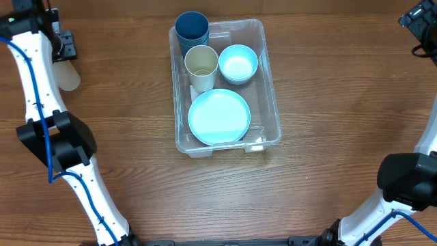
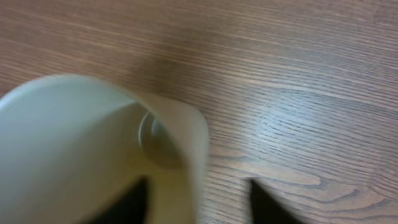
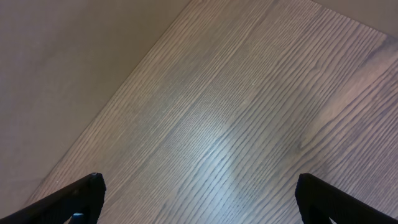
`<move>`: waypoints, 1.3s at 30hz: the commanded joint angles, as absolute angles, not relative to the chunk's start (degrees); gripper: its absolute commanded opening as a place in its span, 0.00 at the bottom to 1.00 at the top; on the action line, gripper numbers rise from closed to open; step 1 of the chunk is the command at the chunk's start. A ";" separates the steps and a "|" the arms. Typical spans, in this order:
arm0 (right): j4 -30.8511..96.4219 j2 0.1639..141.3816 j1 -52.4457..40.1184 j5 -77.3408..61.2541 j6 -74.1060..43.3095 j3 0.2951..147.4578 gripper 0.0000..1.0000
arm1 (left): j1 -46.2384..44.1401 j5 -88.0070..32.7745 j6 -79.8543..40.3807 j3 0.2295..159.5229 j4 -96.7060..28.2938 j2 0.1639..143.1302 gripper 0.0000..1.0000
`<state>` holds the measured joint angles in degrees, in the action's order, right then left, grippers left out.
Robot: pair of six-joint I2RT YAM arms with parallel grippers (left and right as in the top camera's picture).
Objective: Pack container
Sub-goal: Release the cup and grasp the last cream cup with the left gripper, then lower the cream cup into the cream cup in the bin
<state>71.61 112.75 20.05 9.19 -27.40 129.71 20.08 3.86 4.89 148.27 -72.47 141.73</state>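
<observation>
The clear plastic container (image 1: pixel 268 82) sits at the table's middle. It holds a dark blue cup (image 1: pixel 192 29), a cream cup (image 1: pixel 201 65), a light blue bowl (image 1: pixel 238 63) and a light blue plate (image 1: pixel 219 116). Another cream cup (image 1: pixel 67 75) stands upright at the far left, also blurred in the left wrist view (image 2: pixel 74 143). My left gripper (image 1: pixel 63 46) (image 2: pixel 199 199) straddles this cup's wall, one finger inside and one outside, with a gap on both sides. My right gripper (image 3: pixel 199 193) is open and empty over bare wood near the far right corner (image 1: pixel 418 17).
Wooden tabletop (image 1: pixel 328 171) all round the container. The table's edge and a plain wall beyond it (image 3: pixel 56 56) show in the right wrist view. Both arms' white links stand along the left and right sides.
</observation>
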 commanded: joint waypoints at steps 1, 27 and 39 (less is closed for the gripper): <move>71.48 111.77 19.94 9.41 -27.66 130.58 1.00 | 20.93 -1.85 2.92 148.20 -73.01 142.41 0.04; 71.48 111.77 19.94 9.41 -27.66 130.58 1.00 | -10.70 -9.67 3.77 149.08 -83.48 111.00 0.04; 71.48 111.77 19.94 9.41 -27.66 130.58 1.00 | -23.64 -6.85 4.73 149.05 -83.94 117.47 0.04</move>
<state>71.64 112.75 20.05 9.19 -27.38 129.71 -22.63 -7.90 3.42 148.86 -83.94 116.05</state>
